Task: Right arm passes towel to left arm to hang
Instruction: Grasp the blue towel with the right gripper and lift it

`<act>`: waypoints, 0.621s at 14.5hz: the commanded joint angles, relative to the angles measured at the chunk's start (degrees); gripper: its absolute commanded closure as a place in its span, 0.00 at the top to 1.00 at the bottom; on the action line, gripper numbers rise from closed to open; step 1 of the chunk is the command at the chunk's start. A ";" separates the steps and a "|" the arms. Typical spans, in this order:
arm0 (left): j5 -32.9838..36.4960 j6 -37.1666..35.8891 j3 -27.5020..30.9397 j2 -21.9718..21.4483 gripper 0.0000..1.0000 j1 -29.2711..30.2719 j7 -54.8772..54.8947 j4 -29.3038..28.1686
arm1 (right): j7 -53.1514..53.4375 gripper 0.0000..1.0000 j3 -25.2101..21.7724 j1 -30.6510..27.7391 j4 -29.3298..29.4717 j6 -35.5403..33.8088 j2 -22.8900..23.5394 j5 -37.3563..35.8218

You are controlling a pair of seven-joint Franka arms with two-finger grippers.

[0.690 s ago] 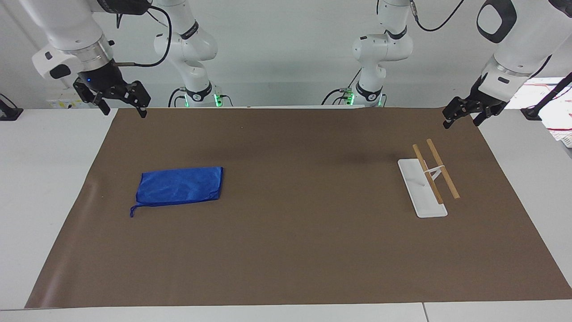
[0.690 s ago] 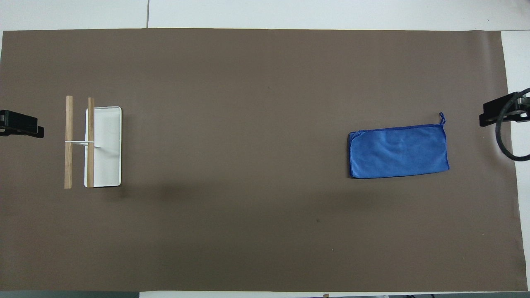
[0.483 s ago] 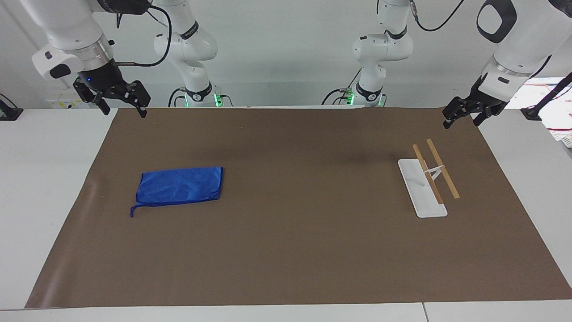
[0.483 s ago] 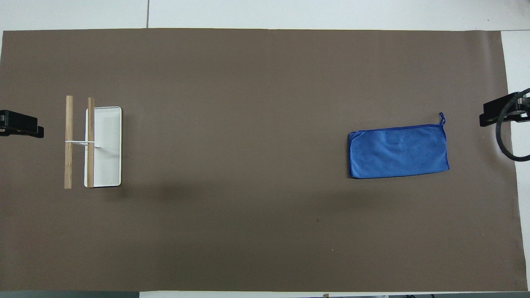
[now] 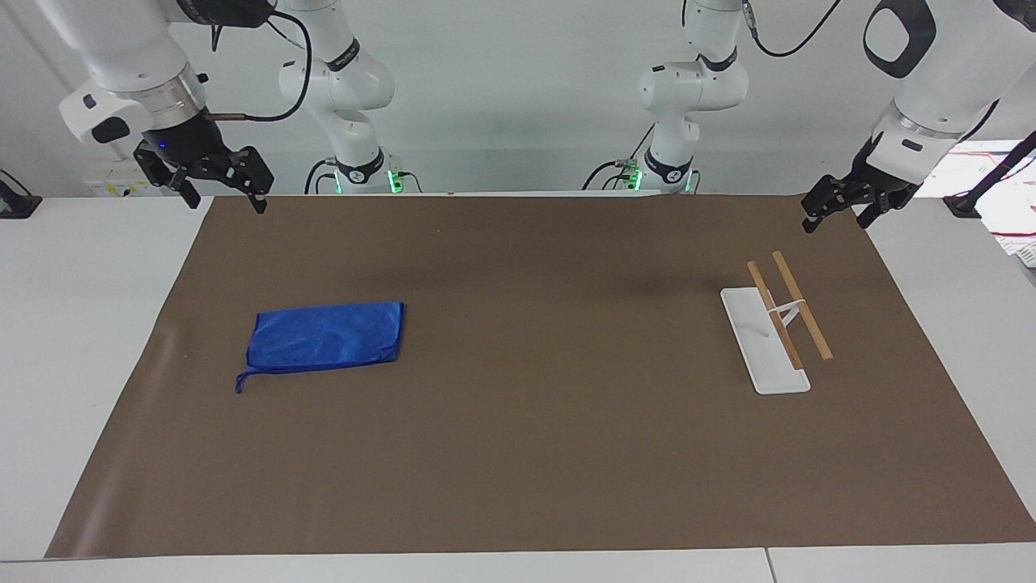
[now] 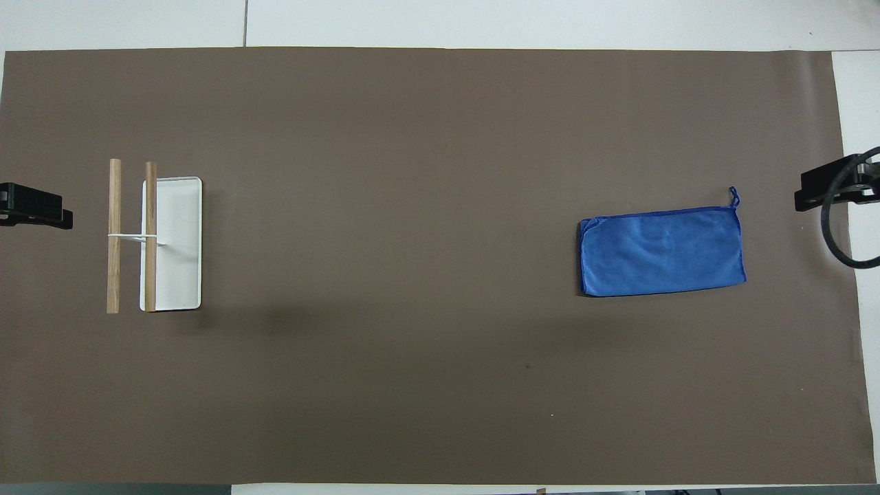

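- Hardly anything has been shifted since the earlier frames: only the right pincer (image 5: 217, 188) has been nudged slightly at the upper left of the facing view, while the towel (image 5: 325, 337) and the rack (image 5: 775, 328) lie unmoved.
- No step of the task is judged to have been completed; the opening reach by the right arm (image 5: 129, 61) is taken to be the step in hand.
- The towel is seen flat on the brown mat (image 5: 534, 453) of the tabletop (image 5: 73, 340), at left of centre in the facing view and at right of centre in the overhead view (image 6: 661, 251), with its loop at the corner farther from the robots.
- The rack, a white base carrying two wooden bars, is found at the right of the facing view, well apart from the towel.
- The right pincer is held in the air over the mat's corner at the upper left of the facing view, pointing straight down, fingers spread apart and empty.
- The left pincer (image 5: 838, 212) is hung over the mat's corner at the upper right, above the rack in the frame, its fingers apart and empty; the left arm (image 5: 939, 89) is judged to be waiting.
- For the next move, the right pincer would need to be carried down and over to the towel, and an edge or the loop pinched so the cloth can be lifted clear for the handover.
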 commanded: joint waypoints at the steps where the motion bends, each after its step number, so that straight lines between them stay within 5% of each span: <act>1: 0.73 0.52 -0.05 -1.38 1.00 0.02 -0.74 -1.53 | -0.98 1.00 0.40 -0.70 -5.93 2.03 -3.19 -0.31; 4: 0.73 0.52 -0.05 -1.38 1.00 0.02 -0.74 -1.53 | -1.77 1.00 0.23 -0.79 -13.59 7.04 -6.46 -0.30; 7: 0.73 0.52 -0.05 -1.38 1.00 0.02 -0.74 -1.53 | -8.95 1.00 0.05 -1.67 -33.04 28.41 -12.94 -0.30; 9: 0.73 0.52 -0.05 -1.38 1.00 0.02 -0.74 -1.53 | -11.09 1.00 0.05 -2.02 -40.74 40.23 -12.36 -0.30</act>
